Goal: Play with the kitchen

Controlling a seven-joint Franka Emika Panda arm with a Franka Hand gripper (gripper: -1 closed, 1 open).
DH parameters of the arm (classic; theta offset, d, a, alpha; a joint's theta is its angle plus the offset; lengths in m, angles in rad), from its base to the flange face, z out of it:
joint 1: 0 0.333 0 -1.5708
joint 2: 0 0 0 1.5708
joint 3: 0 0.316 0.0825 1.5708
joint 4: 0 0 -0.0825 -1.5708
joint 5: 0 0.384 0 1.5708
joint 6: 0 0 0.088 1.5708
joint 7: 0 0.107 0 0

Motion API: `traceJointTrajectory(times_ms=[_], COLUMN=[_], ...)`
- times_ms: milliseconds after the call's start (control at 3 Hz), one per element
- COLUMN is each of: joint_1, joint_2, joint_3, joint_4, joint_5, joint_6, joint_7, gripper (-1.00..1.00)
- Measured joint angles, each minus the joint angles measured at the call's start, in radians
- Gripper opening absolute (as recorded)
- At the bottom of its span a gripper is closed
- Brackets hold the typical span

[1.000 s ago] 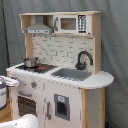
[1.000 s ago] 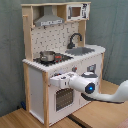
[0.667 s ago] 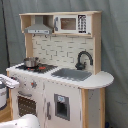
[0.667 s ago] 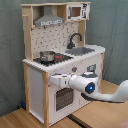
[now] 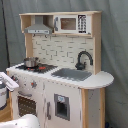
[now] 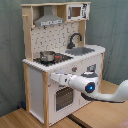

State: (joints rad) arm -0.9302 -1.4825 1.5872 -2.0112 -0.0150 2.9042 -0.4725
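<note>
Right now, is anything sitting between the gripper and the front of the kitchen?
Nothing visible. In the second exterior view the gripper is already up against the kitchen front, above the oven door, with no object between them.

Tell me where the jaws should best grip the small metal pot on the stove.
Probably the pot by its rim, from straight above: it sits upright and open-topped on the stove, with clear space under the hood. Any handle is too unclear to tell.

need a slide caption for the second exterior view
Franka arm reaching its gripper to the front of a toy play kitchen, a small pot on the stove.
</note>
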Motion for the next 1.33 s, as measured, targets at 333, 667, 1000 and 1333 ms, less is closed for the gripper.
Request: traceJointTrajectory(times_ms=[333,667,1000,1333], joint_1=[0.000,0.001,0.001,0.001], joint_2=[0.000,0.000,0.000,0.000], joint_3=[0.000,0.000,0.001,0.001], joint_4=[-0.001,-0.001,-0.002,-0.002], joint_5=[0.001,0.001,0.001,0.001], joint_6=[0.000,0.000,0.000,0.000], joint_7=[0.112,0.222,0.325,0.426], gripper=[-1.00,-1.00,-1.00,-1.00])
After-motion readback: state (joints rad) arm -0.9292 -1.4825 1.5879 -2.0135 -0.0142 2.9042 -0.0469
